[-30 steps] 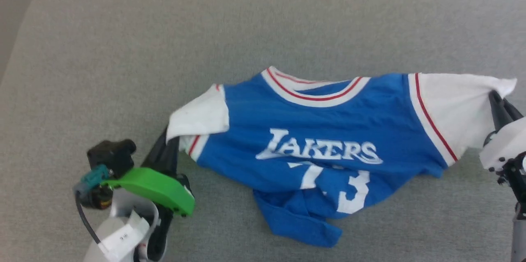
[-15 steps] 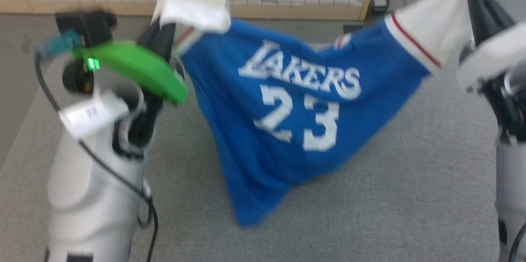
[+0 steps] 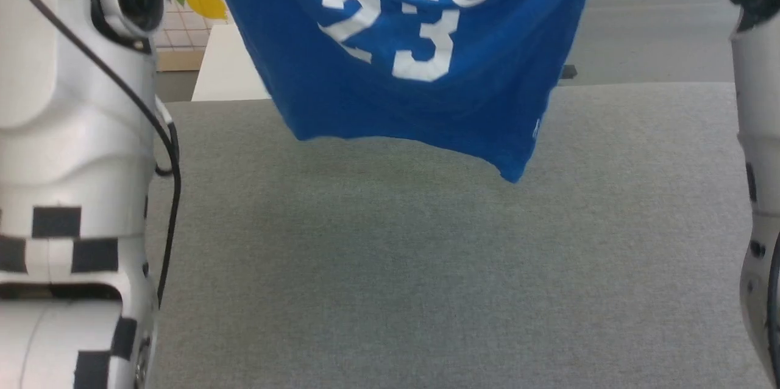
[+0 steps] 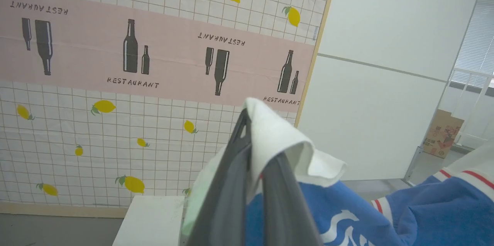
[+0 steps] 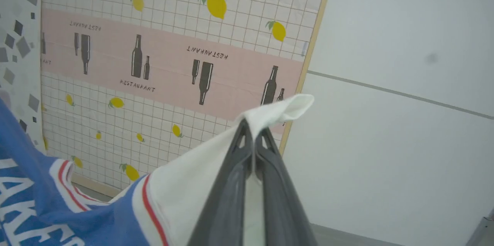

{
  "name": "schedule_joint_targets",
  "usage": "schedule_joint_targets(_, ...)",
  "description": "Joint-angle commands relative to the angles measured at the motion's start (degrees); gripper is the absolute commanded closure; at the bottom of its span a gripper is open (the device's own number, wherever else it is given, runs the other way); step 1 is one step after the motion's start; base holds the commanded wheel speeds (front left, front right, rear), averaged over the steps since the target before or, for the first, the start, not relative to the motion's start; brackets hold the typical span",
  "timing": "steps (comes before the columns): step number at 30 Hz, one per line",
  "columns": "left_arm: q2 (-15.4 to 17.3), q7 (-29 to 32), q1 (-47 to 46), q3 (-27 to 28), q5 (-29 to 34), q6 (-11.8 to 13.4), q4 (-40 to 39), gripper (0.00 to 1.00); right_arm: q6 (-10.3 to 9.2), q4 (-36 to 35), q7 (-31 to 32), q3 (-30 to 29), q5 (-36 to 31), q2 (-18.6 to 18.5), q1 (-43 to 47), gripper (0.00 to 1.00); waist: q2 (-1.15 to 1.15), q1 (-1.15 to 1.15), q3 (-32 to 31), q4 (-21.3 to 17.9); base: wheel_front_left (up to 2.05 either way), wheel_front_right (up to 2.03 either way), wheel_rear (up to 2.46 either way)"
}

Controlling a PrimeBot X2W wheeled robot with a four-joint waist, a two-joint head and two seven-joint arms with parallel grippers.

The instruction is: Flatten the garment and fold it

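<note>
Left gripper [image 4: 251, 136] and right gripper [image 5: 251, 132] each pinched shut on white sleeve. Garment [image 3: 390, 72] hangs spread between them, above table [image 3: 390, 267] far edge, hem off surface. Suggest: level sleeves, even tension, lower hem-first, drag toward near edge.

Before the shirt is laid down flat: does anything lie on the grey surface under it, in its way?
Nothing visible. The garment hangs above the grey surface, and no object lies on the part below it.
</note>
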Motion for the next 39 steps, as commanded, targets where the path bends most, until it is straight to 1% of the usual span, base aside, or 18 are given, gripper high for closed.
schedule_joint_targets(1, 0.28, 0.28, -2.16, 0.11, 0.51, 0.6, 0.66, 1.0, -0.09, 1.4, -0.52, 0.63, -0.86, 0.01, -2.07, 1.0, 0.0, 0.0, 0.75, -0.4, 0.0, 0.0, 0.0)
schedule_joint_targets(9, 0.78, 1.89, -7.78, -0.22, 0.57, 1.21, 2.77, 1.0, -0.09, 8.53, -1.03, 1.58, -2.81, -0.12, -9.27, 1.0, 0.0, 0.0, 6.01, -1.84, 0.0, 0.0, 0.0)
schedule_joint_targets(15, 0.93, 1.38, -10.98, -0.55, 1.07, 1.78, 2.47, 1.0, -0.09, 10.91, -1.76, 1.93, -3.65, -0.33, -13.32, 1.0, 0.0, 0.0, 12.94, -3.09, 0.0, 0.0, 0.0)
schedule_joint_targets(19, 0.36, -1.37, -14.66, -0.47, 1.89, 2.88, 1.58, 1.0, -0.09, 11.31, -2.54, 2.32, -4.91, -1.15, -16.71, 1.0, 0.0, 0.0, 19.2, -3.68, 0.0, 0.0, 0.0)
schedule_joint_targets(25, -1.89, -9.79, -21.8, -0.28, 2.54, 2.68, 1.39, 1.0, -0.09, 11.05, -6.07, 4.0, -9.05, -3.78, -23.09, 1.0, 0.0, 0.0, 28.39, -3.34, 0.0, 0.0, 0.0)
schedule_joint_targets(29, -3.37, -14.69, -25.68, -0.17, 2.17, 1.57, 3.16, 1.0, -0.09, 11.7, -8.24, 5.22, -12.48, -4.86, -26.84, 1.0, 0.0, 0.0, 33.21, -2.47, 0.0, 0.0, 0.0)
schedule_joint_targets(31, -3.97, -16.99, -27.25, -0.04, 1.64, 0.51, 3.81, 1.0, -0.09, 11.77, -9.28, 6.03, -14.07, -5.33, -28.41, 1.0, 0.0, 0.0, 35.39, -1.76, 0.0, 0.0, 0.0)
schedule_joint_targets(36, -4.65, -24.02, -27.77, 0.72, -0.42, -3.33, 5.69, 1.0, -0.09, 12.62, -12.65, 9.05, -17.12, -7.58, -30.11, 1.0, 0.0, 0.0, 39.02, 0.51, 0.0, 0.0, 0.0)
schedule_joint_targets(39, -4.2, -25.77, -26.03, 0.01, -1.35, -5.14, 7.23, 1.0, -0.09, 13.64, -14.74, 10.37, -18.24, -8.94, -29.77, 1.0, 0.0, 0.0, 39.96, 1.42, 0.0, 0.0, 0.0)
